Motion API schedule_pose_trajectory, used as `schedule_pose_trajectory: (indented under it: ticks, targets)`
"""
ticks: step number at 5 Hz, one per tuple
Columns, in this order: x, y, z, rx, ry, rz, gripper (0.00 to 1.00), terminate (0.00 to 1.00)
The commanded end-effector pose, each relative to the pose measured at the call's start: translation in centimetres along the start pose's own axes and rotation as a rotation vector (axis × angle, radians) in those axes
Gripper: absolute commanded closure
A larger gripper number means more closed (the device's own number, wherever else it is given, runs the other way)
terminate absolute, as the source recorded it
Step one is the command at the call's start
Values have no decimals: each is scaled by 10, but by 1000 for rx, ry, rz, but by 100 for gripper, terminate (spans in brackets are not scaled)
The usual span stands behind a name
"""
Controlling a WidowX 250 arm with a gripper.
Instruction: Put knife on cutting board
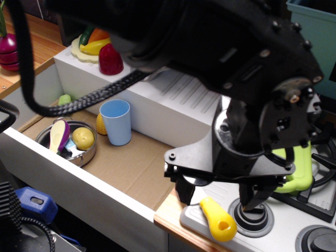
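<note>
The knife [217,220] lies on the grey stove front near the counter edge; only its chunky yellow handle with a small hole shows, and its blade is hidden under my gripper. My gripper [218,197] hangs just above it, jaws open, one dark finger [185,192] to the left and the other to the right of the handle. The lime-green cutting board [300,170] lies on the stove burner to the right, largely hidden behind my wrist.
The sink on the left holds a blue cup [116,122], a corn cob [101,125] and a metal bowl [79,156] with toy eggplant and a round yellow fruit. Stove knobs [255,216] sit beside the knife. Toy food [100,50] stands on the white rack. A teal bin [317,31] stands at the back right.
</note>
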State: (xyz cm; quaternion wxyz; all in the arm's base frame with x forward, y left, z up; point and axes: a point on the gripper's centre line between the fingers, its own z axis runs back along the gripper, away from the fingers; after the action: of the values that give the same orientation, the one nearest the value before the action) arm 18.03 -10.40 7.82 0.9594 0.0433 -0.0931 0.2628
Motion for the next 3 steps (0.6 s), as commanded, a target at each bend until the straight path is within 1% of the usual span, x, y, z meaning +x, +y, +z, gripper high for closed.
schedule_pose_trajectory:
  ticks: [1,2,3]
  targets:
    - [0,0,0,0,0,0,0,0]
    - [1,3,-14,-21,-3,11,0,0]
    - [0,7,-23,-33,-19,8,0,0]
